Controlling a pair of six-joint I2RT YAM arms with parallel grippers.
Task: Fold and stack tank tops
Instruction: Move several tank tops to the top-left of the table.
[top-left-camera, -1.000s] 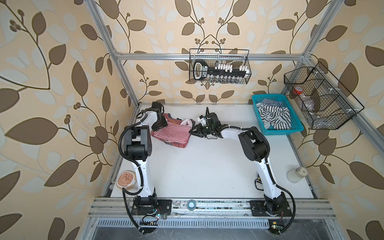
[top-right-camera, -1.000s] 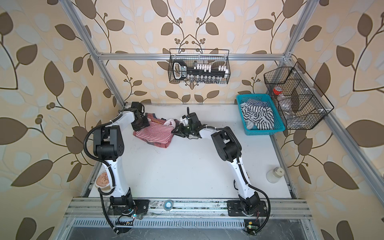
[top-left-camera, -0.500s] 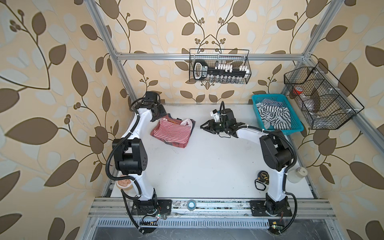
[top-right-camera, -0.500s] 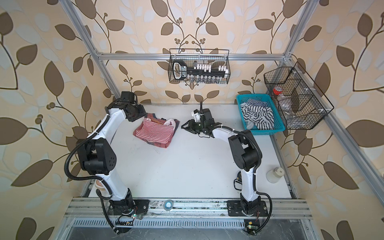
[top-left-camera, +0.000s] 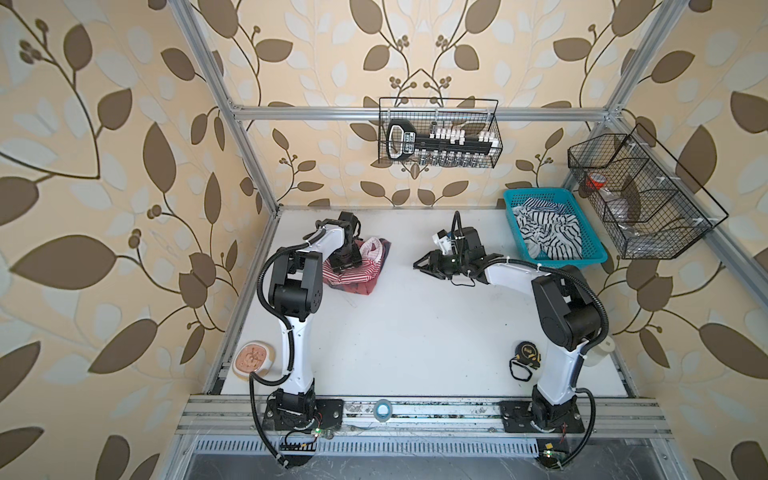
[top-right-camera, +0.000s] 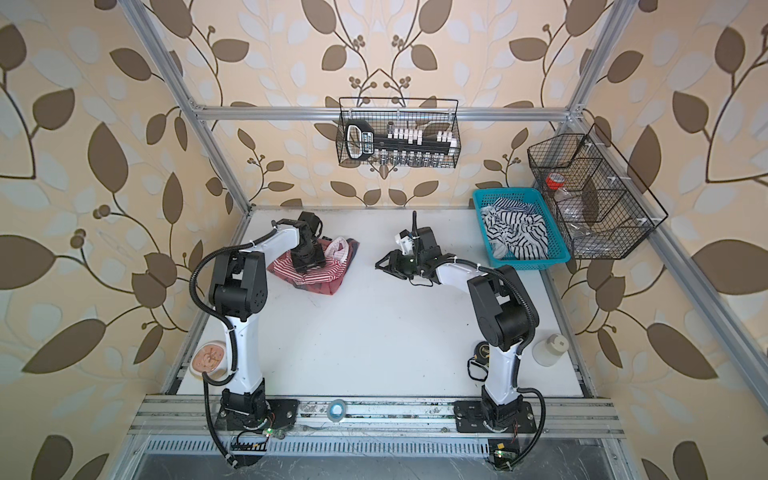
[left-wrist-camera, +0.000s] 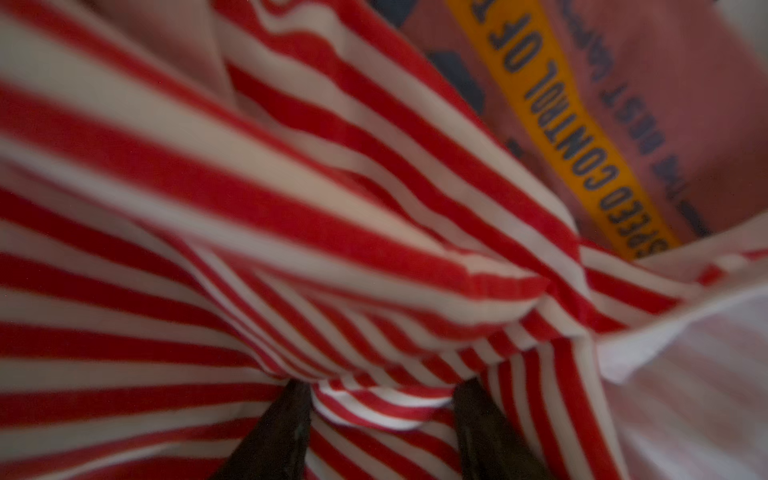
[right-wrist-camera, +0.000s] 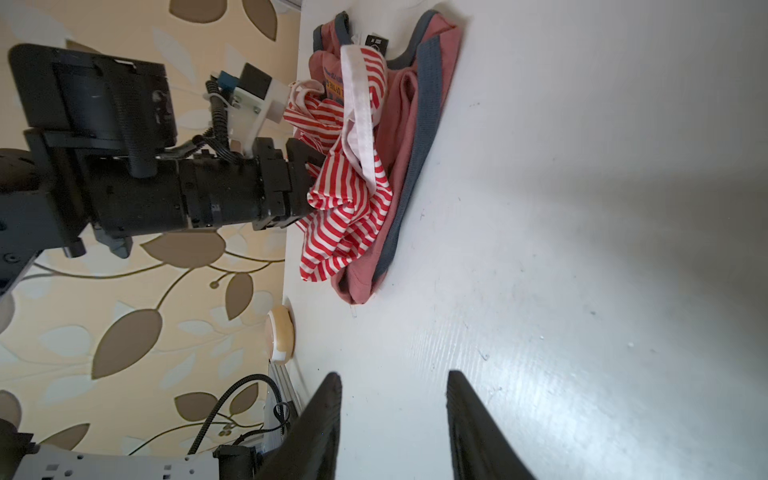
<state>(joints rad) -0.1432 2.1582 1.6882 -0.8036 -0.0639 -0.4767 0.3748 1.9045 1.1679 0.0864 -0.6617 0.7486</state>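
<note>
The tank tops lie in one pile at the table's back left. The red-and-white striped tank top (top-left-camera: 353, 276) (top-right-camera: 316, 277) (right-wrist-camera: 349, 199) lies crumpled on the dusty red one (top-left-camera: 372, 286) (right-wrist-camera: 409, 124) with blue-grey trim. My left gripper (top-left-camera: 343, 264) (top-right-camera: 307, 264) (left-wrist-camera: 380, 386) points down into the striped cloth. Its fingers stand apart with a striped fold between them. The dusty red top's chest print (left-wrist-camera: 582, 145) shows beyond that fold. My right gripper (top-left-camera: 419, 264) (top-right-camera: 380, 264) (right-wrist-camera: 395, 378) hovers open over bare table, right of the pile, holding nothing.
A teal basket (top-left-camera: 540, 192) with black-and-white striped cloth stands at the back right. Wire baskets hang on the back wall (top-left-camera: 438, 133) and the right wall (top-left-camera: 640, 199). A tape measure (top-left-camera: 528, 353) and a white bottle (top-left-camera: 598, 353) sit by the right arm's base.
My left gripper rose toward the back left corner, then came back down onto the striped top. My right gripper drew away from the pile toward the right and opened a little.
</note>
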